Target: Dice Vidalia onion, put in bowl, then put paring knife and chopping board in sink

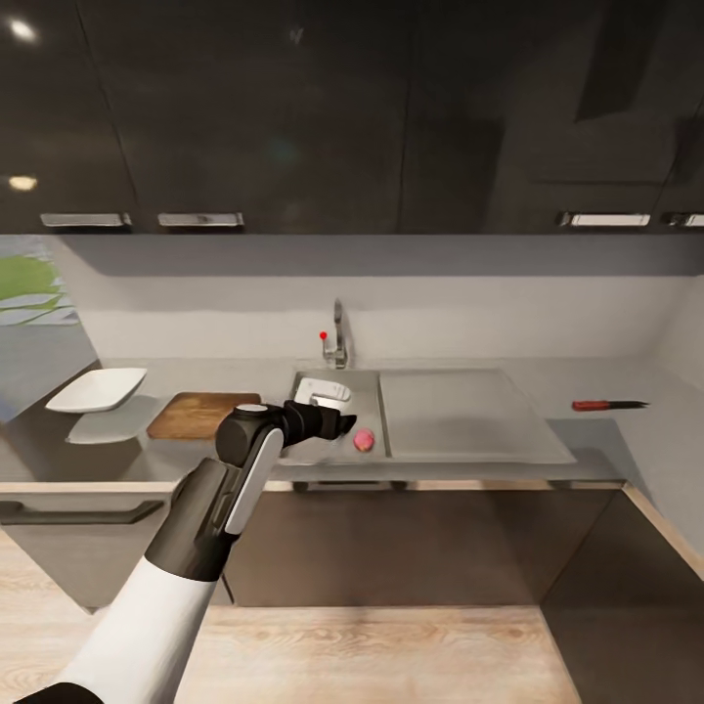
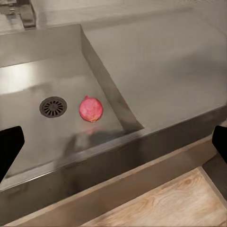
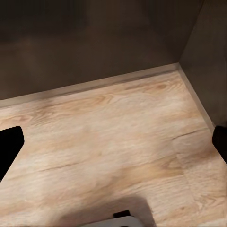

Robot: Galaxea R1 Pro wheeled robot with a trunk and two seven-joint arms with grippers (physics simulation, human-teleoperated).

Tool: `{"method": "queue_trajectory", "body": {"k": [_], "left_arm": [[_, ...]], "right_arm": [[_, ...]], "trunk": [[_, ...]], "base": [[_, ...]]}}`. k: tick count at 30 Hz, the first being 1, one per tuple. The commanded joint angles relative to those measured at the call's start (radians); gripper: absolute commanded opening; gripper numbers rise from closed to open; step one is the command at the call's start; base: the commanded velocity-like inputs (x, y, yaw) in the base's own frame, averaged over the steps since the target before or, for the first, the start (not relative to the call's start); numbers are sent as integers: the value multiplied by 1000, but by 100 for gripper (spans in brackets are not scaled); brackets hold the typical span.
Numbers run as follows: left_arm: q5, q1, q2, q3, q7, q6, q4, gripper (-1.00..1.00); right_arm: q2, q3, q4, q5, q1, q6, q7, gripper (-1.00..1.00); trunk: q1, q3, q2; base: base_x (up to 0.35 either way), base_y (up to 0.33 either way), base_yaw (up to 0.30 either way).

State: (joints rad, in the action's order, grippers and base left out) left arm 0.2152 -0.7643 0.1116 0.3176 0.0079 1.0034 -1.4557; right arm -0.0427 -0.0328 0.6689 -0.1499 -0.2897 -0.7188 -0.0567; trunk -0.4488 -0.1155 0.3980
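Note:
The Vidalia onion (image 1: 364, 440) (image 2: 91, 109), a small pinkish-red ball, lies on the floor of the grey sink (image 1: 369, 383) beside the round drain (image 2: 53, 107). My left gripper (image 1: 344, 423) (image 2: 115, 145) hovers over the basin's front part, just short of the onion, open with nothing between its dark fingers (image 2: 9, 149). The wooden chopping board (image 1: 200, 414) lies on the countertop (image 1: 626, 435) left of the sink, and the white bowl (image 1: 98, 389) is further left. The red-handled paring knife (image 1: 606, 405) rests far right. My right gripper (image 3: 113, 144) is open over wooden floor.
The chrome tap (image 1: 337, 337) with a red knob stands behind the basin. A flat drainboard (image 1: 460, 416) stretches right of the basin. Dark wall cabinets hang above, and dark base cabinets sit below the pale counter edge. The counter turns a corner at far right.

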Motion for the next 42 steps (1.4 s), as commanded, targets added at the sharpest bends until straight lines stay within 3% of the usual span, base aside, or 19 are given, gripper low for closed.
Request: {"method": "queue_trajectory", "body": {"k": [1, 5, 24, 31, 42], "left_arm": [[3, -1, 0, 0, 1, 4, 0, 100], [3, -1, -1, 0, 1, 4, 8, 100], [1, -1, -62, -5, 1, 3, 85, 100], [1, -1, -69, -6, -1, 3, 153, 100], [1, -1, -68, -6, -2, 2, 185, 100]], "right_arm": [[-1, -1, 1, -2, 0, -1, 0, 100], [0, -1, 1, -2, 0, -1, 0, 100], [-1, -1, 1, -2, 0, -1, 0, 100], [-1, -1, 1, -2, 0, -1, 0, 100], [0, 0, -1, -1, 0, -1, 1, 100]], "trunk": [[-1, -2, 2], [-1, -2, 2], [-1, -2, 2], [-1, -2, 2], [-1, -2, 2]], "base": [[281, -184, 0], [281, -188, 0], [173, -134, 0], [6, -5, 0], [0, 0, 0]]}}
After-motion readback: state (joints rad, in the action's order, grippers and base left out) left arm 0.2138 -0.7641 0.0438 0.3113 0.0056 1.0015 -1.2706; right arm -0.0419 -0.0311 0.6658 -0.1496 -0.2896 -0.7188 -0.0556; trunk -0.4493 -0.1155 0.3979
